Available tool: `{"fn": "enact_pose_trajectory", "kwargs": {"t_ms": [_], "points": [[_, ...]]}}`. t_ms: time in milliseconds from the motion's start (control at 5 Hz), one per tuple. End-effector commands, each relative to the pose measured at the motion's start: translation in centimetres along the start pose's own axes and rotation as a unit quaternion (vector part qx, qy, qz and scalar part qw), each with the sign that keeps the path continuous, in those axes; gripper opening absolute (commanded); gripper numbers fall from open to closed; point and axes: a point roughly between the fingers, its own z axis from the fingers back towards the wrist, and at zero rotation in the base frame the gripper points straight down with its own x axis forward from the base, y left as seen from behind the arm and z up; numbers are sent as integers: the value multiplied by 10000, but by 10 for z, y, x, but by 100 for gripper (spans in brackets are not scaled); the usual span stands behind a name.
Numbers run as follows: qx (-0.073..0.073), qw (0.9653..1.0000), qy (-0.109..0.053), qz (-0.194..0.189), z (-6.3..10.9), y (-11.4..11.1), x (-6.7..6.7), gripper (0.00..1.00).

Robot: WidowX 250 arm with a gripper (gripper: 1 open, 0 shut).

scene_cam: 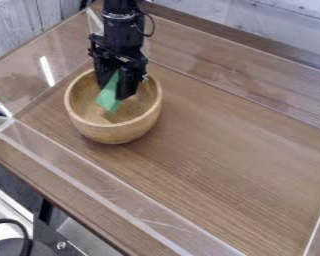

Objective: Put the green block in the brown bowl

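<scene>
The black gripper (113, 82) is clenched on the small matte green rectangular block (109, 97), holding it tilted inside the round light-brown wooden bowl (139, 122), its lower end down near the bowl's floor, probably so the block drops only a little when let go. The bowl's thick walls show grain; around it lies a smooth brown wood-patterned tabletop (216, 150).

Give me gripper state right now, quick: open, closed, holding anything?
Gripper: closed on the green block, holding it tilted inside the brown bowl.
</scene>
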Motion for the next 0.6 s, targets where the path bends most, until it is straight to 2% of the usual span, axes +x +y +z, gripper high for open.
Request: {"fn": "enact_pose_trajectory", "kwargs": {"t_ms": [0, 400], "points": [[211, 9989, -410, 15, 26, 4, 8, 0], [213, 9989, -422, 17, 28, 3, 10, 0]]}}
